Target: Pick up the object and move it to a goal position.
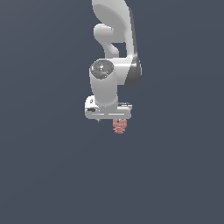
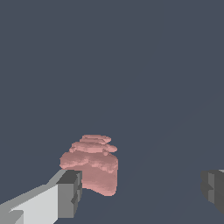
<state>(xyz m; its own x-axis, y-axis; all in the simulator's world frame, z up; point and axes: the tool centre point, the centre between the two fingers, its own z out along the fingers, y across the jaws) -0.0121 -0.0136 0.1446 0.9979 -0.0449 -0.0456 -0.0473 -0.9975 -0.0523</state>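
While the arm [image 1: 114, 52] reached down from the top of the exterior view, its white gripper [image 1: 114, 120] hung near the middle of the frame over a plain dark grey-blue ground [image 1: 48, 175]. The pinkish-red object [image 1: 119, 126] showed just under the gripper body, toward the exterior view's right of it, poking out below the white housing. It looked lumpy and ridged and far smaller than the hand above it. From this angle the fingers were hidden behind the hand, so how the jaws stood could not be made out, nor whether the object lay on the ground or hung clear of it.

Seen from the wrist view, the gripper [image 2: 140, 188] stood spread wide, with a broad stretch of bare ground between its two pads. One finger [image 2: 70, 192], white with a grey pad, sat right against the lower flank of the object [image 2: 94, 164]; whether pad and object truly touched or merely overlapped in the picture could not be told. The other finger [image 2: 213, 189] was well apart from the object, at the far edge of the frame, with nothing against its pad. The object rose as a stack of ridged pink layers, broad low down and narrowing toward its far end. It lay close to the one finger, off the midline between the two, and nothing was clamped on it.
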